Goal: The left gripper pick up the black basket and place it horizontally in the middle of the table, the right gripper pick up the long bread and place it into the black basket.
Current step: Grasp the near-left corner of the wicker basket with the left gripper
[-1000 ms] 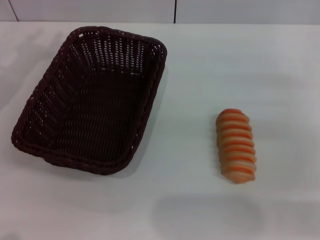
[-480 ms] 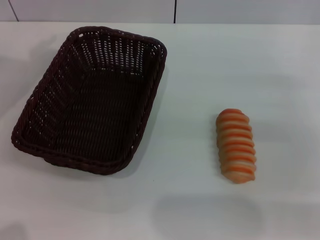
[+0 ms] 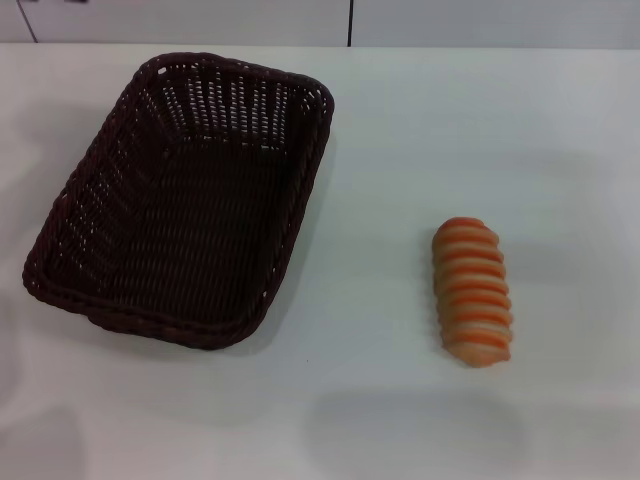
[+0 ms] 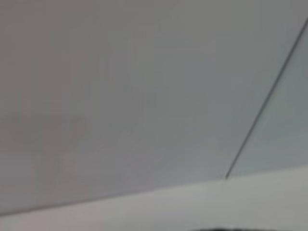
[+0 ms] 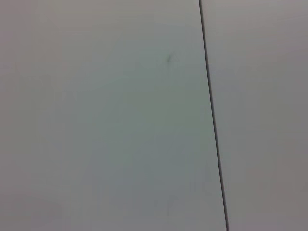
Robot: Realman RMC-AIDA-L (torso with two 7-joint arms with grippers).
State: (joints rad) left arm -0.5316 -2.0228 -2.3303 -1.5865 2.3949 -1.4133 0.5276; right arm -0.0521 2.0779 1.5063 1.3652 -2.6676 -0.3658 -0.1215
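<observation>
The black basket (image 3: 190,230) lies empty on the left part of the white table (image 3: 400,150) in the head view, its long side running from near to far and slightly slanted. The long bread (image 3: 472,292), with orange and cream stripes, lies on the table to the right of the basket and well apart from it, also lengthwise from near to far. Of the grippers, only the tip of the left one shows, at the top left edge of the head view. The left wrist view holds only a grey wall and a strip of the table (image 4: 192,207). The right wrist view holds only wall panels.
A white panelled wall (image 3: 200,20) with a dark vertical seam (image 3: 350,22) stands behind the table's far edge. Bare tabletop lies between the basket and the bread and along the near edge.
The basket and the bread have not moved. A faint shadow has appeared on the table at the near left corner.
</observation>
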